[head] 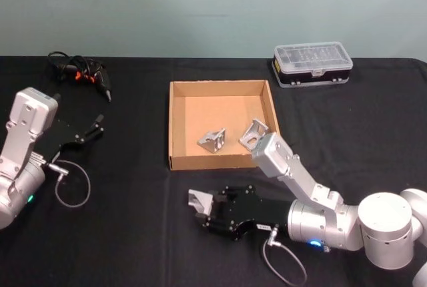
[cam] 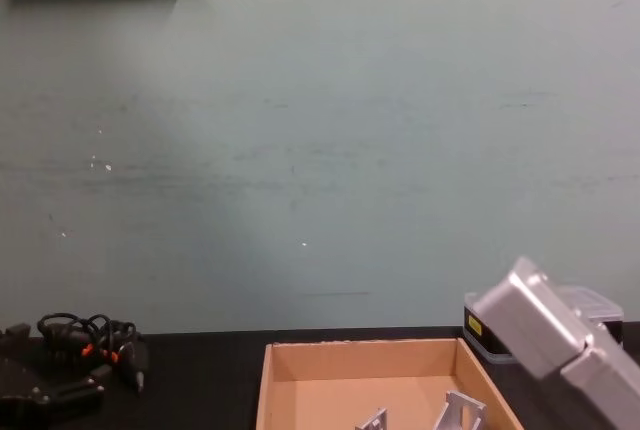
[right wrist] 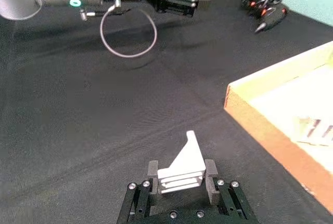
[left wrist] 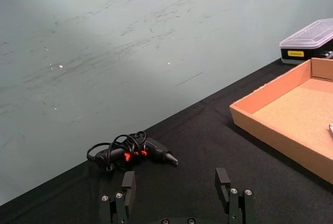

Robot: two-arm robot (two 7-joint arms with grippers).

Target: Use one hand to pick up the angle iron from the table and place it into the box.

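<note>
Angle iron in the right gripper, near the box's front wall

The angle iron (head: 198, 201) sits clamped between the right gripper's (right wrist: 180, 174) closed-in fingers over the table (head: 120, 233); the box (head: 175, 127) lies just beyond. The left gripper (left wrist: 177, 185) is parked open, farther off.

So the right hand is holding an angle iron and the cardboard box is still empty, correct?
Not quite. The right hand does hold an angle iron, but the box isn't empty: the head view shows two angle irons already lying inside it.
</note>
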